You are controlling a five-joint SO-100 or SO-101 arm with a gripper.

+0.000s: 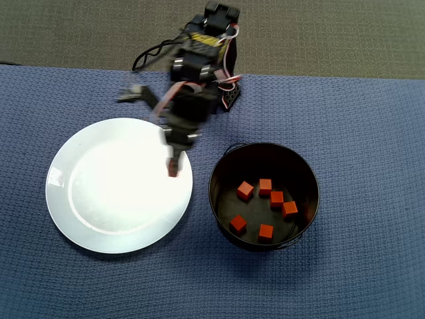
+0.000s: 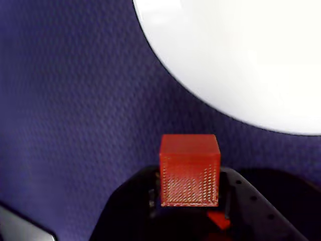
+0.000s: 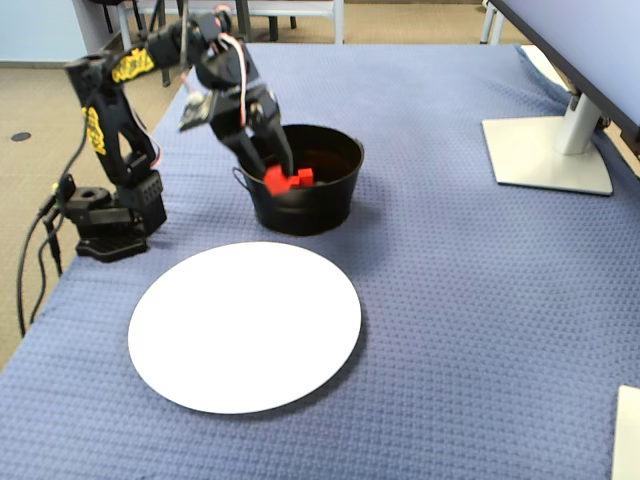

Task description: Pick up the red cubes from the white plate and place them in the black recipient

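Note:
My gripper [image 1: 173, 167] is shut on one red cube [image 1: 173, 171] and holds it in the air over the right edge of the white plate [image 1: 99, 219], which has no cubes on it. In the wrist view the cube [image 2: 189, 168] sits between the black jaws of the gripper [image 2: 189, 187], above the blue cloth beside the plate [image 2: 241, 60]. In the fixed view the gripper [image 3: 278, 178] and cube [image 3: 275, 182] hang in front of the near left wall of the black recipient [image 3: 300, 215]. Several red cubes [image 1: 265, 199] lie inside the recipient [image 1: 216, 193].
A blue woven cloth [image 1: 345, 119] covers the table. The arm's base [image 3: 110, 220] with cables stands at the table's left edge in the fixed view. A monitor stand [image 3: 550, 150] is at the far right. The plate [image 3: 245, 325] lies in front of the recipient.

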